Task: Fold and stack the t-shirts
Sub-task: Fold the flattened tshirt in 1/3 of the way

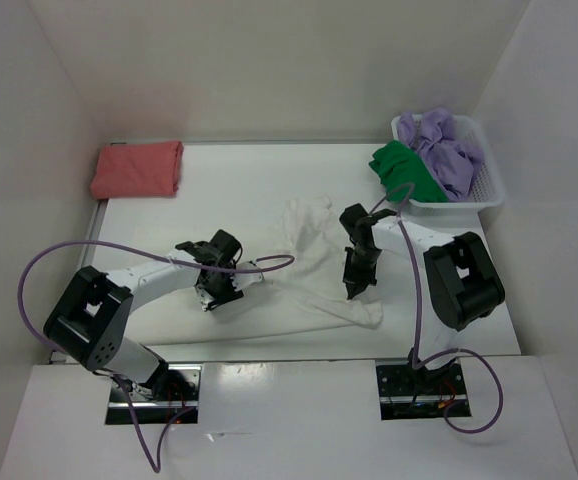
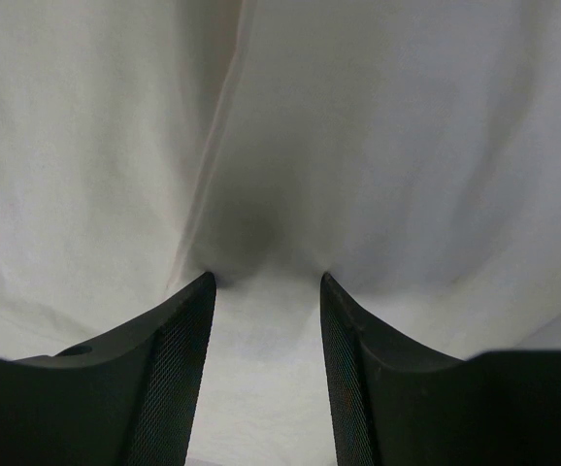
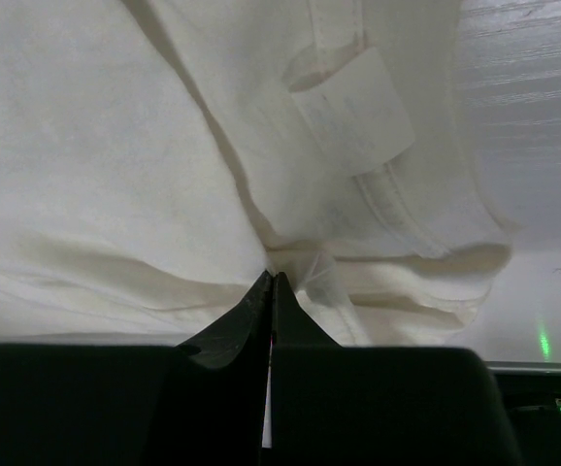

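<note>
Your right claw (image 3: pixel 271 279) is pinched together on the cream shirt (image 1: pixel 309 245). Your left claw (image 2: pixel 266 282) is apart, its tips touching the same shirt.

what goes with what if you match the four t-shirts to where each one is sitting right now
Things:
1. salmon-red shirt
2. cream-white shirt
3. green shirt
4. lavender shirt

Places:
a. spilling over the left edge of the basket
b. folded at the far left corner of the table
c. bunched up inside the basket
d. spread out loose mid-table

Pairs: 1-b, 2-d, 3-a, 4-c
</note>
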